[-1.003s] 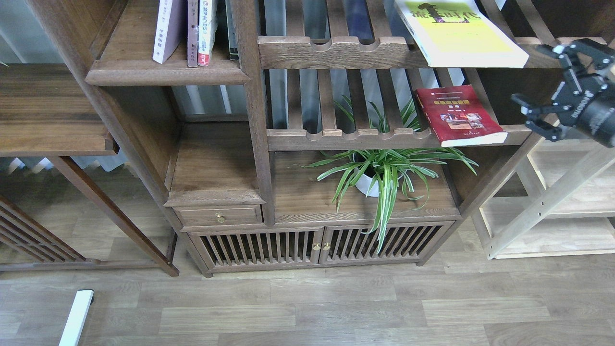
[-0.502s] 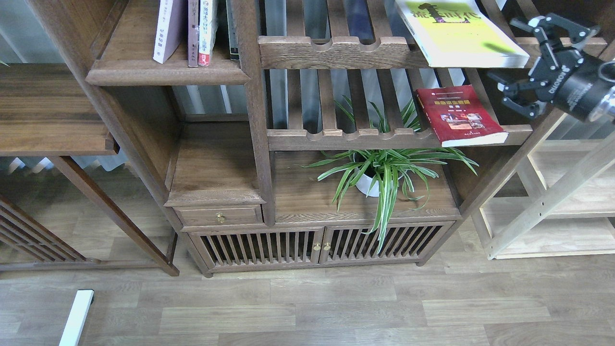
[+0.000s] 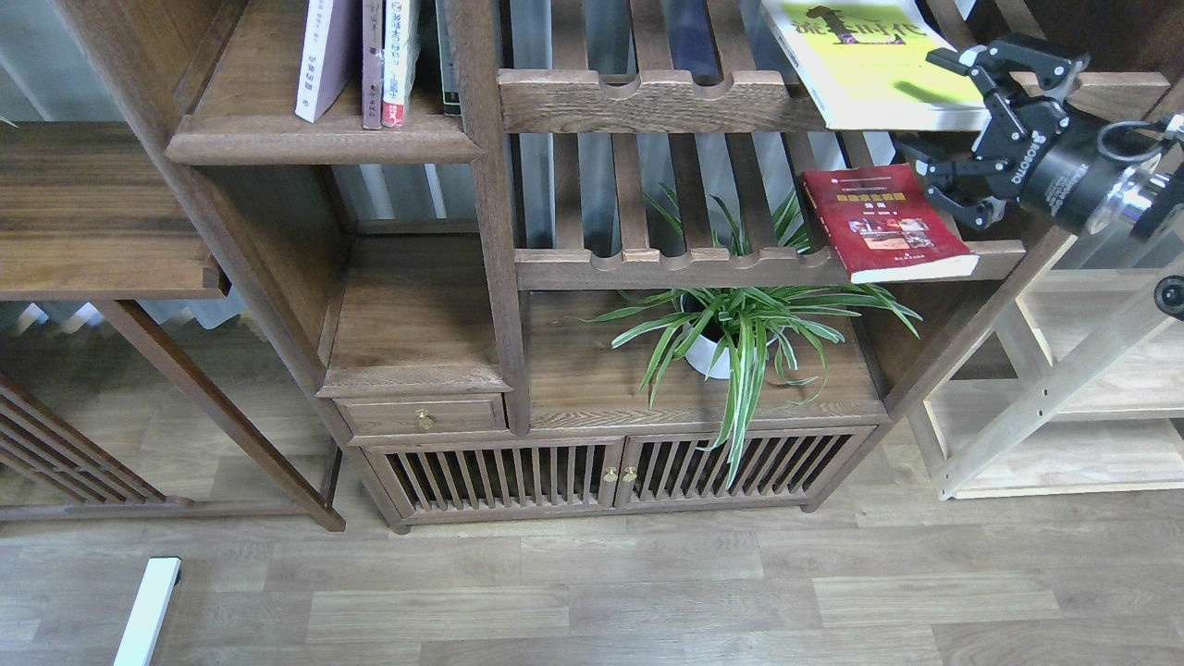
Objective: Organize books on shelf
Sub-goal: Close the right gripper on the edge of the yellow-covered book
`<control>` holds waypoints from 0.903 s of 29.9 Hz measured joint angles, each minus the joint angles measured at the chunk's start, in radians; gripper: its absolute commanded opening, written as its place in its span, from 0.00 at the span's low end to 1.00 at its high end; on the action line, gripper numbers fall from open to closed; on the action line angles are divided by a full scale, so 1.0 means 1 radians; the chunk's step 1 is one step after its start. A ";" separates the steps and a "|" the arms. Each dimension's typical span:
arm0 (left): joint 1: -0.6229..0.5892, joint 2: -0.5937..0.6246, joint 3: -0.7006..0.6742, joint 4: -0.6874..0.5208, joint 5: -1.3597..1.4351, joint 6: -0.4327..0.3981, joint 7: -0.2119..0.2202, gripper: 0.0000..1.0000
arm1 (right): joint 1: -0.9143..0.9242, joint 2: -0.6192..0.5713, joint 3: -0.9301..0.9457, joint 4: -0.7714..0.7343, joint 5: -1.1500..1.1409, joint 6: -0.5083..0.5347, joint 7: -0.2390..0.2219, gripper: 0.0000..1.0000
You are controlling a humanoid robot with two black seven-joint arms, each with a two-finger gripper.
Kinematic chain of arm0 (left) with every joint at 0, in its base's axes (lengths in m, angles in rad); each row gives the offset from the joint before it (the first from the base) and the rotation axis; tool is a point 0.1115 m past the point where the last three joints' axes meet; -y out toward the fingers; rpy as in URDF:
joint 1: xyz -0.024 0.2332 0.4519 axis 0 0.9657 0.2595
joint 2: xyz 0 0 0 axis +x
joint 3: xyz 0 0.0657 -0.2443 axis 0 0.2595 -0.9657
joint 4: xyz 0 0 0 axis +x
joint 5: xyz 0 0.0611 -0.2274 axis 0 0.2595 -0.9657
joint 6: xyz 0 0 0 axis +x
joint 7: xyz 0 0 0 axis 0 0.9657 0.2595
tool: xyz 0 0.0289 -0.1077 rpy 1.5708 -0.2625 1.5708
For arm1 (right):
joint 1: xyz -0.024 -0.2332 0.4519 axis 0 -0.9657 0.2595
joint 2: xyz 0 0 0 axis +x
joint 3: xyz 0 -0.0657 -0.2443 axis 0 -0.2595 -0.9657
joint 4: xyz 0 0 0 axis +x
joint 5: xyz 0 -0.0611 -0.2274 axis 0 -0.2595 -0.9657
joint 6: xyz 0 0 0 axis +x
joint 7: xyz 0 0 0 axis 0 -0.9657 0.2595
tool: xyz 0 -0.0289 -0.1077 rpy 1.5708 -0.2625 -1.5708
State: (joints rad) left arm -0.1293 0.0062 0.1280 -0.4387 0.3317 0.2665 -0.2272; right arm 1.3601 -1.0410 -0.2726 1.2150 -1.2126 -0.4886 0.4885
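The right gripper (image 3: 957, 125) hangs wide open and empty, its upper finger over the near corner of the yellow-green book (image 3: 869, 65), its lower finger just above the red book (image 3: 883, 222). The step looks like reaching for a book. Next it must settle on one edge and close. The shelf (image 3: 319, 139) lies right at its fingers.

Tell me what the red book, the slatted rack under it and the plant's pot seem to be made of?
Red book: paper, with a smooth, probably coated cover; white page edges show. Slatted rack: dark-stained wood, matte, visible grain. Pot: smooth white, perhaps ceramic or plastic; leaves hide most of it.
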 measured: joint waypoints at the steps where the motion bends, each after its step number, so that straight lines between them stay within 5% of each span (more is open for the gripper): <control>1: 0.000 0.000 -0.001 0.000 0.000 0.000 -0.001 0.95 | 0.005 0.001 0.001 0.000 -0.001 0.004 0.000 0.49; 6: 0.003 0.000 -0.004 0.001 0.000 0.000 -0.006 0.95 | 0.031 0.003 0.005 0.000 -0.010 0.059 0.000 0.23; 11: 0.005 0.001 -0.007 0.003 -0.002 0.000 -0.007 0.95 | 0.050 -0.002 0.009 0.000 -0.014 0.126 0.000 0.08; 27: 0.012 0.001 -0.011 0.030 -0.004 0.000 -0.018 0.94 | 0.045 -0.096 0.093 0.022 0.066 0.203 0.000 0.05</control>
State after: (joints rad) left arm -0.1176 0.0069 0.1167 -0.4091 0.3278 0.2669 -0.2453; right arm 1.4052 -1.1374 -0.1796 1.2366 -1.1464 -0.2857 0.4886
